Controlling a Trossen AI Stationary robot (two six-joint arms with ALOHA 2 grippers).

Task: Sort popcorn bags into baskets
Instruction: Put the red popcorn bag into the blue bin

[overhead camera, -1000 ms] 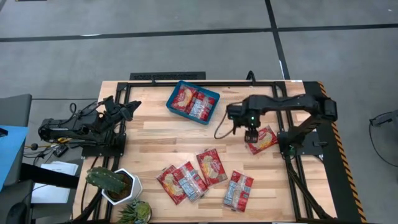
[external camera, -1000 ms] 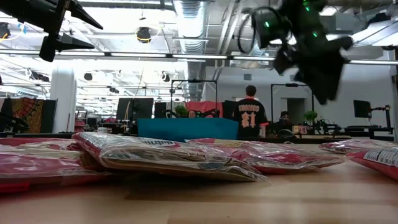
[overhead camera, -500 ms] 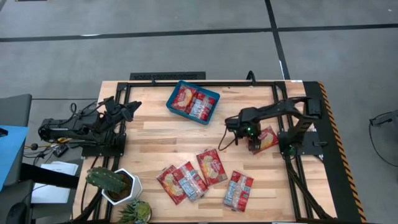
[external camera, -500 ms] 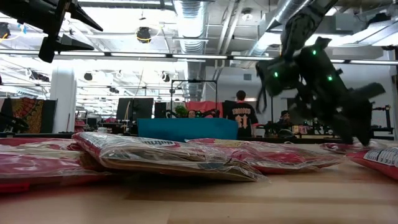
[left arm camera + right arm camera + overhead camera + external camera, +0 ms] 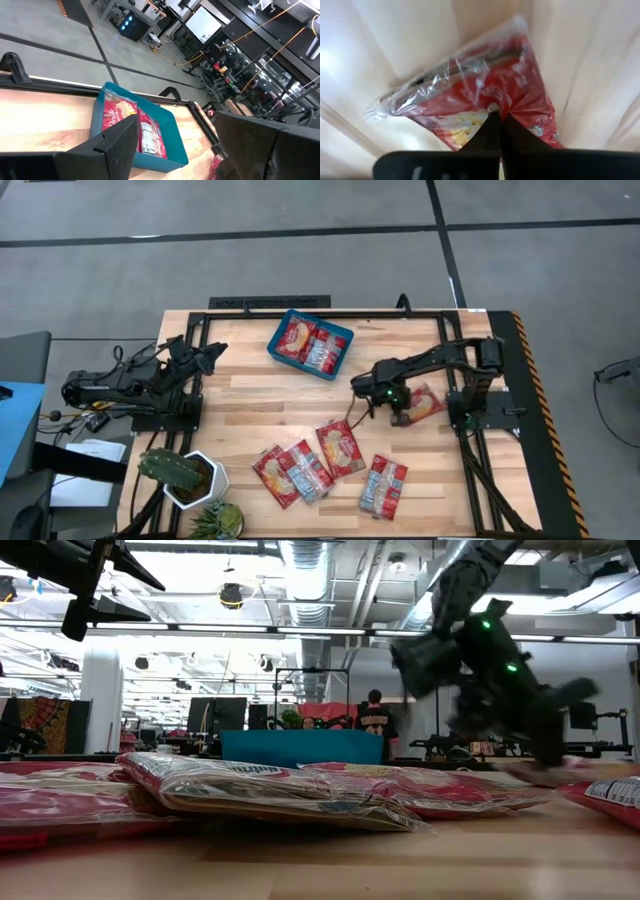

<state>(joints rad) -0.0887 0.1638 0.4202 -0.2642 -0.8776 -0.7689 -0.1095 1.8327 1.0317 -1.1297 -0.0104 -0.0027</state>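
A teal basket (image 5: pixel 340 333) at the far middle of the table holds two popcorn bags (image 5: pixel 300 338). Several more red bags (image 5: pixel 341 446) lie flat near the front edge. One bag (image 5: pixel 425 402) lies at the right, and my right gripper (image 5: pixel 398 416) has come down onto it and is shut on it; the right wrist view shows this bag (image 5: pixel 485 85) under the gripper (image 5: pixel 499 120). My left gripper (image 5: pixel 212 352) waits open at the table's left, its fingers wide apart in the left wrist view, where the basket (image 5: pixel 175 134) lies ahead. My right gripper pinches the clear film of the bag's printed face (image 5: pixel 492 106) between its two closed fingers, about midway along the bag. The fingers come from above, slanting down. The bag is bunched up and starting to move with the gripper, crinkled around the fingertips.
A white pot with a cactus (image 5: pixel 188 477) and a second plant (image 5: pixel 218 520) stand at the near left corner. Black frame rails (image 5: pixel 468 430) run beside the right arm's base. A person (image 5: pixel 372 725) stands in the room behind the table.
My right gripper has come down from above the table onto the bag at the right, shifting a little toward the table's left and near edge. The bag has started to move with the gripper.
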